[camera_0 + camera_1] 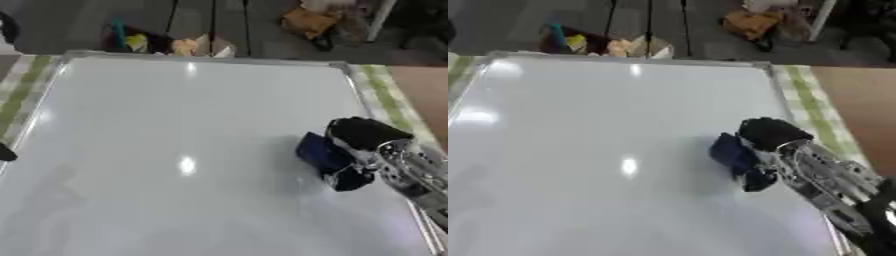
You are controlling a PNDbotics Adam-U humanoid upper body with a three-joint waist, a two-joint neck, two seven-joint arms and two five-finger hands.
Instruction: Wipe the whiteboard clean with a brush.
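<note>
A large whiteboard (175,130) lies flat and fills most of both views; its surface shows only light glare, no marks that I can make out. My right hand (363,137) reaches in from the lower right and is curled round a dark blue brush (322,152), which rests on the board's right half. A small dark shape (5,152) at the left edge of the left eye view may be my left hand; its fingers are hidden.
The board has a thin metal frame (210,59). A green-striped cloth (389,100) shows under it on the right and left. Beyond the far edge are boxes and clutter (175,44) on the floor.
</note>
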